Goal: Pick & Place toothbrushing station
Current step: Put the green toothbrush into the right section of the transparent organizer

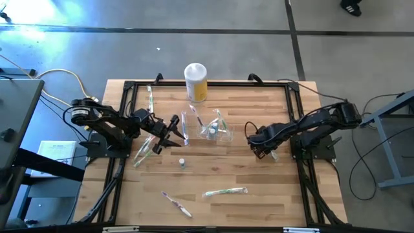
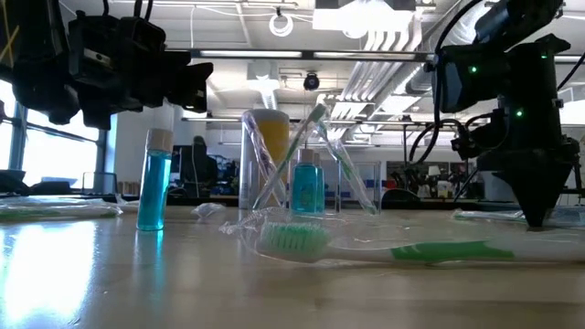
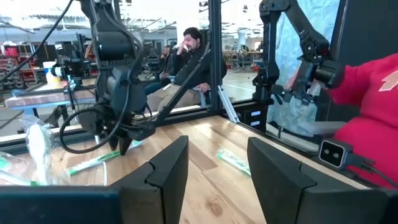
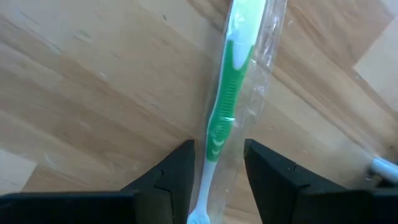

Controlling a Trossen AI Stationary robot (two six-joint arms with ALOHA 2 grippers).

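- The clear plastic holder (image 1: pixel 215 129) stands upright at mid-surface, with a toothbrush leaning inside and a small blue-filled tube.
- A green wrapped toothbrush (image 4: pixel 225 106) lies flat on the wood.
- Another green one (image 1: pixel 225 191) lies near the front edge, with a pink one (image 1: pixel 176 203) beside it.
- A tiny capped tube (image 1: pixel 182 163) stands alone.

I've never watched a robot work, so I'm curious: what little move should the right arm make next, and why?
Probably close its fingers. The right gripper is down at the table with its open fingers on either side of a wrapped green toothbrush lying flat, so gripping seems the natural step before lifting it toward the clear holder.
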